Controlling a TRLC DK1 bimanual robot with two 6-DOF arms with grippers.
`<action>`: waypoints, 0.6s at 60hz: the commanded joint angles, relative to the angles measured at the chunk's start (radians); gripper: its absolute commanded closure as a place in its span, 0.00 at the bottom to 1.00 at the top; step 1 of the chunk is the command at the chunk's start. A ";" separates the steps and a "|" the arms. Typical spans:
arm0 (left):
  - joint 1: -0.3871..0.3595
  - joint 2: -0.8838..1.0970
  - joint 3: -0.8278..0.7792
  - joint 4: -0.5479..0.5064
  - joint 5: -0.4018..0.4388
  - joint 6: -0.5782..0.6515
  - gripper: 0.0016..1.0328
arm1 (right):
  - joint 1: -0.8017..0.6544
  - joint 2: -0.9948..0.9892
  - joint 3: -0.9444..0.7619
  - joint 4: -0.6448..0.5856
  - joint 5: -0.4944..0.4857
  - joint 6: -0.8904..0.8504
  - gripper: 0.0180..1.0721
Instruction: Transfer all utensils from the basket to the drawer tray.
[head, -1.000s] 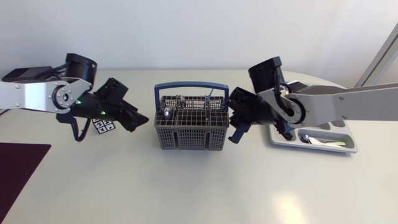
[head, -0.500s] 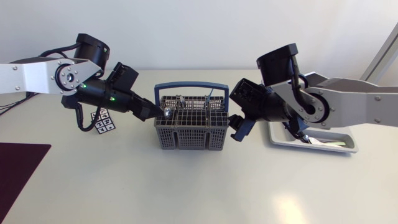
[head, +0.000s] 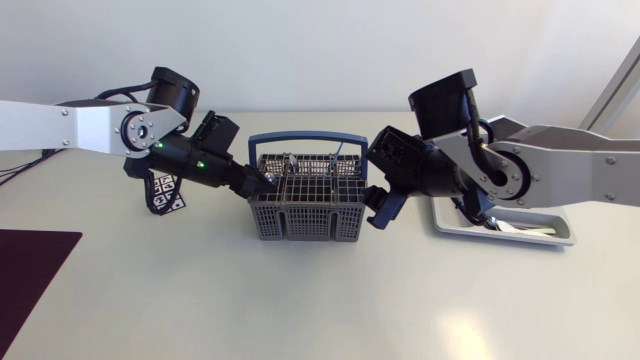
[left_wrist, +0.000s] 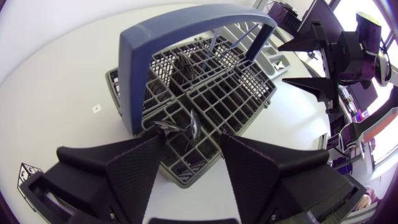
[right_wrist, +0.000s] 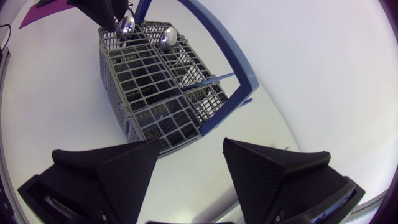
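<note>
A grey wire cutlery basket (head: 305, 208) with a blue handle (head: 306, 139) stands mid-table. It holds two spoons (right_wrist: 126, 26) at its left end and a blue-handled utensil (right_wrist: 208, 81). My left gripper (head: 258, 186) hovers open at the basket's left end, with one spoon (left_wrist: 185, 127) just ahead between its fingers, untouched. My right gripper (head: 381, 206) stands open beside the basket's right end, empty. The grey drawer tray (head: 562, 236) lies at the right, partly hidden by my right arm, with some cutlery (head: 512, 228) in it.
A small black-and-white marker tag (head: 166, 197) lies on the table under my left arm. A dark purple mat (head: 30, 270) covers the front left corner. The table in front of the basket is bare.
My left arm has swung right, bringing its gripper from beside the tag to the basket's left end. My right gripper's fingers have spread apart beside the basket.
</note>
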 joint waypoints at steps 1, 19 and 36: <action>-0.016 0.024 0.031 0.012 0.008 -0.038 0.42 | 0.008 -0.008 -0.025 0.006 0.001 0.024 0.29; -0.048 0.047 0.042 0.052 0.008 -0.078 0.54 | 0.008 -0.010 -0.042 0.018 0.002 0.019 0.29; -0.044 0.063 0.043 0.069 0.005 -0.107 0.87 | 0.010 -0.017 -0.060 0.022 0.002 0.014 0.29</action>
